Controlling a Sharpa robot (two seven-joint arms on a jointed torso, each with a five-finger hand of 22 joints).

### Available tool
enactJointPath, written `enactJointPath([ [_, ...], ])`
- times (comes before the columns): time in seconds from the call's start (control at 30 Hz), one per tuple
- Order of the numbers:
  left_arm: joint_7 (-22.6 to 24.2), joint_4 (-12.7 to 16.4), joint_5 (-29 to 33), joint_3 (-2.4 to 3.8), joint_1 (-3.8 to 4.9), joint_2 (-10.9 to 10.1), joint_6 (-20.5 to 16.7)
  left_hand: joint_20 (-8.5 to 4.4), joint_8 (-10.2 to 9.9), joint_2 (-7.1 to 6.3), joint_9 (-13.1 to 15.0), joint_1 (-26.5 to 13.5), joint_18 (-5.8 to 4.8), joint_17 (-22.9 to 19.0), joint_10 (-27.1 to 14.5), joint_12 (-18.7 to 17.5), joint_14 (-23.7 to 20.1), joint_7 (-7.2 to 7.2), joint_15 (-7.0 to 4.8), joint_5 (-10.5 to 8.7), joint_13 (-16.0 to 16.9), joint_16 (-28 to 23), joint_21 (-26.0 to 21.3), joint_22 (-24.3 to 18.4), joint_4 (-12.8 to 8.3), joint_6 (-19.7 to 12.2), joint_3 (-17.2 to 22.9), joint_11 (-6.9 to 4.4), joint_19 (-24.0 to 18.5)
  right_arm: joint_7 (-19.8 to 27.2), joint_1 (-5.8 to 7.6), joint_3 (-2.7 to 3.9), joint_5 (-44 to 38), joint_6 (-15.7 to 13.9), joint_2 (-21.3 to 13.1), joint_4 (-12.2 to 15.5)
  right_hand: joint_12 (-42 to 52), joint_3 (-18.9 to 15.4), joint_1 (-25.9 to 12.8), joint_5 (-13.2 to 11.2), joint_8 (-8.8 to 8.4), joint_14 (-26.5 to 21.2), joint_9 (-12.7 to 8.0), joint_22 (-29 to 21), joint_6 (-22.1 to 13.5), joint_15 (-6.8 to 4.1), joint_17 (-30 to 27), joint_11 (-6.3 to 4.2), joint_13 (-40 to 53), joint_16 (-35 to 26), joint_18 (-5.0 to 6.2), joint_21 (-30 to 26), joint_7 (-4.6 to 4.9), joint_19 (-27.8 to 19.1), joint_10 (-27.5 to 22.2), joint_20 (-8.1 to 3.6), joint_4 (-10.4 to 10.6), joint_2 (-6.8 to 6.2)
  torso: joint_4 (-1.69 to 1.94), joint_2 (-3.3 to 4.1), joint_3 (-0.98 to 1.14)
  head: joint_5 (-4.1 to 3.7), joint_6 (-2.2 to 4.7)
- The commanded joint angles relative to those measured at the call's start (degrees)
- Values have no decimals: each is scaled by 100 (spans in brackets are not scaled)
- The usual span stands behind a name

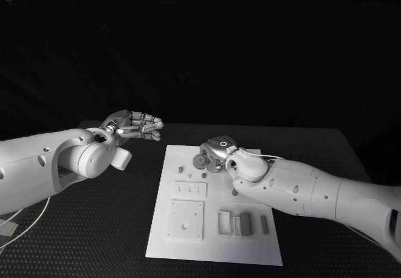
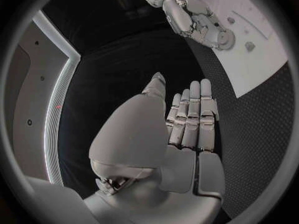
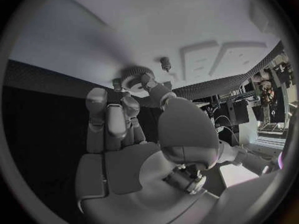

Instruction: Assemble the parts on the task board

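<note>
The white task board (image 1: 251, 249) lies in the middle of the black table. My right hand (image 1: 215, 152) hovers over its far end and pinches a round grey part (image 1: 203, 160) between thumb and fingers. That hold is close up in the right wrist view, with the ridged round part (image 3: 134, 77) at the fingertips just above the board (image 3: 187, 15). The left wrist view also shows my right hand (image 2: 190, 15) with the round part (image 2: 223, 39). My left hand (image 1: 134, 124) is raised left of the board's far corner. Its fingers (image 2: 193, 114) are stretched out and hold nothing.
Small pegs (image 1: 179, 169) stand near the board's far left. Two raised square plates (image 1: 189, 189) (image 1: 185, 219) lie below them. Several blocks (image 1: 244, 223) sit at the near right. Black mat (image 1: 100, 231) surrounds the board.
</note>
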Motion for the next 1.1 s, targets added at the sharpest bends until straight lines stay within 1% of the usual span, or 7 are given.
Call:
enactJointPath([
  [0.03, 40, 13, -41, 5, 8, 9, 65, -2, -24, -12, -8, -42, 60, 10, -34, -25, 34, 3, 20, 0, -9, -28, -39, 8, 12, 5, -25, -19, 53, 52, -3, -2, 175, 175, -5, -1, -23, 22, -2, 17, -39, 4, -8, 73, -57, 43, -10, 34, -8, -32, 572, -39, 0, 44, -2, -16, 28, -64, 0, 1, 1, 3, -7],
  [0.13, 47, -21, -37, 5, 7, 34, 62, -2, -25, -9, -8, -47, 61, 12, -34, -25, 34, 4, 20, 0, -9, -30, -40, 8, 12, 5, -25, -19, 53, 71, -3, -2, 298, 291, -5, -2, -23, 24, -7, 17, -37, 4, -9, 73, -57, 44, -10, 35, -9, -32, 572, -40, 1, 44, -3, -17, 36, -64, 0, 2, 3, 2, -6],
  [0.33, 43, -105, -30, 1, 3, 114, 88, -2, -27, 7, -9, -61, 61, 16, -38, -26, 34, 5, 19, 0, -10, -35, -43, 8, 12, 1, -22, -18, 54, 83, -3, -2, 464, 420, -24, 3, -11, 39, -46, 17, 31, 11, 5, 74, 56, 60, 7, 53, -13, -29, 572, -49, 18, 48, -17, -23, 94, -59, -13, 9, -8, -24, -11],
  [0.47, 49, -109, -29, 1, 3, 116, 82, -2, -29, 13, -10, -71, 61, 19, -41, -27, 34, 9, 20, 0, -11, -39, -46, 9, 11, -3, -21, -17, 53, 120, -3, -2, 687, 538, -31, -3, -3, 50, -56, 17, 54, 11, 5, 76, 94, 60, 8, 52, -14, -27, 572, -50, 16, 50, -21, -25, 118, 1, -10, 7, -1, -26, -12],
  [0.83, 46, -109, -29, 1, 3, 103, 78, -3, -33, 17, -11, -79, 62, 22, -49, -30, 34, 13, 19, 0, -13, -43, -48, 9, 9, -9, -20, -15, 53, 115, -1, -1, 783, 466, -148, 105, 15, 34, -100, 16, 87, 7, 0, 85, 151, 66, 10, 59, -16, -25, 572, -50, 25, 45, -29, -27, 136, 64, 4, -4, -2, -25, -32],
  [1.0, 48, -114, -29, 1, 3, 94, 74, -4, -35, 15, -12, -80, 62, 24, -53, -31, 34, 14, 19, 0, -14, -45, -50, 9, 8, -12, -19, -14, 53, 98, 0, 3, 784, 348, -251, 236, 17, 30, -113, 17, 87, 8, -4, 86, 151, 69, 14, 64, -17, -24, 572, -50, 29, 45, -31, -27, 143, 59, -7, -3, 6, -17, -21],
  [1.1, 50, -118, -29, 1, 2, 99, 82, -4, -35, 16, -12, -80, 63, 25, -54, -32, 34, 15, 19, 0, -14, -46, -50, 9, 7, -13, -19, -14, 53, 91, 2, 32, 778, 298, -373, 364, 19, 33, -107, 17, 88, 8, -6, 86, 152, 70, 12, 65, -18, -24, 572, -50, 30, 45, -31, -29, 139, 62, -11, -2, 6, -19, -10],
])
